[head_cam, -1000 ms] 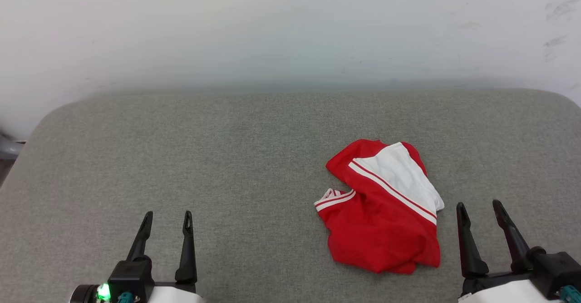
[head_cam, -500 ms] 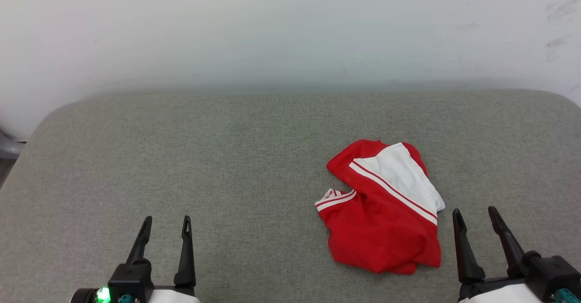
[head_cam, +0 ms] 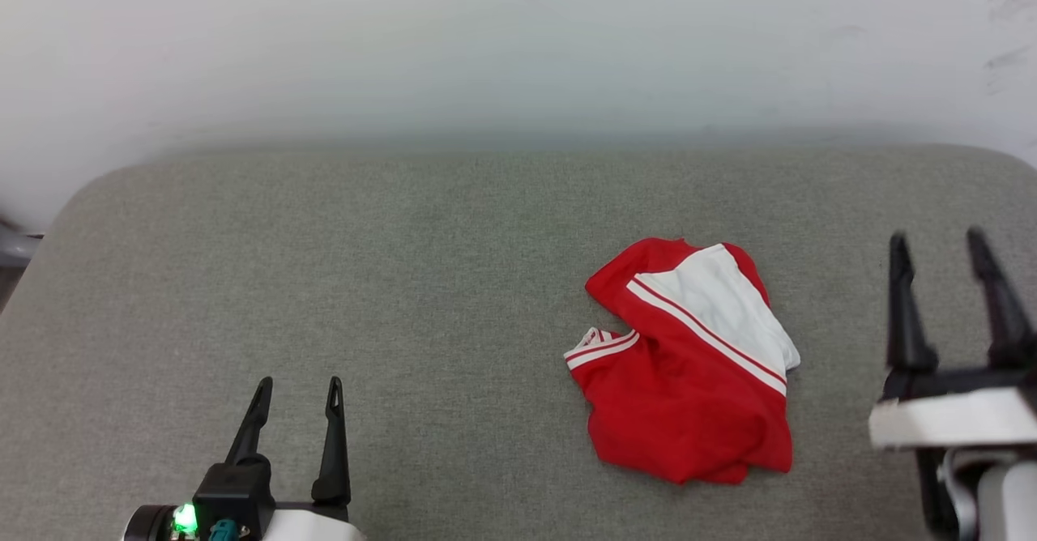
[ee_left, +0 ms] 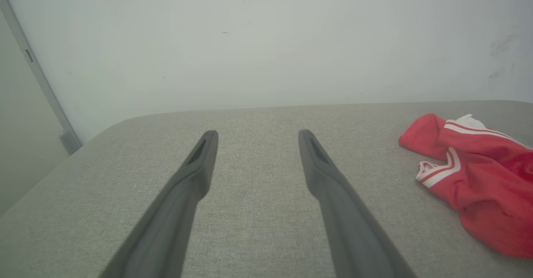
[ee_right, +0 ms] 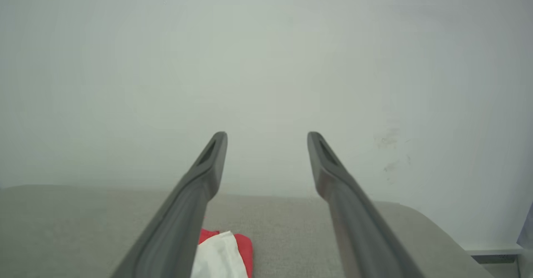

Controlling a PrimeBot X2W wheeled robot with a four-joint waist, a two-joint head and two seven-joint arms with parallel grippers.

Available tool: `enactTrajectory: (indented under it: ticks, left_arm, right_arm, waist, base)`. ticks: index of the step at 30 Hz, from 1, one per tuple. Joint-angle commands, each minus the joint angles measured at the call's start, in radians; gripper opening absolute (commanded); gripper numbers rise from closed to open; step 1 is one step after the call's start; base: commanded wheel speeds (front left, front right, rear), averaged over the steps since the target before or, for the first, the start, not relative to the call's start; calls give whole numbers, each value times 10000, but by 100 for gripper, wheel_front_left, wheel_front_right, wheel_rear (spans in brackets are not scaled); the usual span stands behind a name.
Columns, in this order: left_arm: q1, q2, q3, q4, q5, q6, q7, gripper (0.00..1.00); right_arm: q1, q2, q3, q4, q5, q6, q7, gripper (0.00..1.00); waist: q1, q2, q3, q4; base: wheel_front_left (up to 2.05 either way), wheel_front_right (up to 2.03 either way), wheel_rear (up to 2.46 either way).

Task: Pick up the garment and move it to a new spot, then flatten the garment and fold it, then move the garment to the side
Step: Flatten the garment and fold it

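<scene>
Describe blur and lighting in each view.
Head view: even, soft light, barely any shadows; the right tool is smeared, while the left tool and garment look crisp. Left wrist view: sharp, wide-angle stretch toward the edges. Right wrist view: hazy, soft throughout.

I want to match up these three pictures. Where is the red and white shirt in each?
Head view: the garment lies crumpled, right of centre.
Left wrist view: the garment at the right edge, below the middle.
Right wrist view: a corner of the garment at the bottom edge, left of centre.
Shared landmark: the grey cushion meeting the white wall.
</scene>
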Motion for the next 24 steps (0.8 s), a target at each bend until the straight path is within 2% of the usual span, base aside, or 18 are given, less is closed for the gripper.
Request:
enactTrajectory:
  ticks: [1,4,7,11,18,24]
  left_arm:
    - [-195,-50,-10,-32,63,-69,-30,100]
    - [-305,-62,-42,-81,100,-88,-28,100]
    - [-482,-79,-83,-150,138,-144,-28,100]
    - [-739,-105,-86,-179,146,-198,-28,100]
    - [-1167,-158,-111,-234,118,-232,-28,100]
    - [-1499,-193,-140,-234,61,-259,-28,100]
  right_arm:
    - [-656,-165,-68,-110,-20,-7,-20,100]
    - [-1339,-468,-8,-27,147,-7,-20,100]
    - [-2279,-1190,483,442,398,-7,-19,100]
    - [-3569,-2468,1717,1565,1095,-7,339,100]
    - [-5242,-4564,4476,2763,3432,-7,3189,100]
    - [-5854,-6122,6761,2988,5609,-8,6258,100]
  waist:
    - [0,-1,171,52]
    - [0,-1,370,97]
    - [0,-1,678,188]
    - [0,-1,1054,320]
    - [0,-1,1675,547]
    - [0,-1,2199,707]
  base:
    - [0,0,0]
    - [0,0,0]
    - [0,0,0]
    - [0,0,0]
    - [0,0,0]
    - [0,0,0]
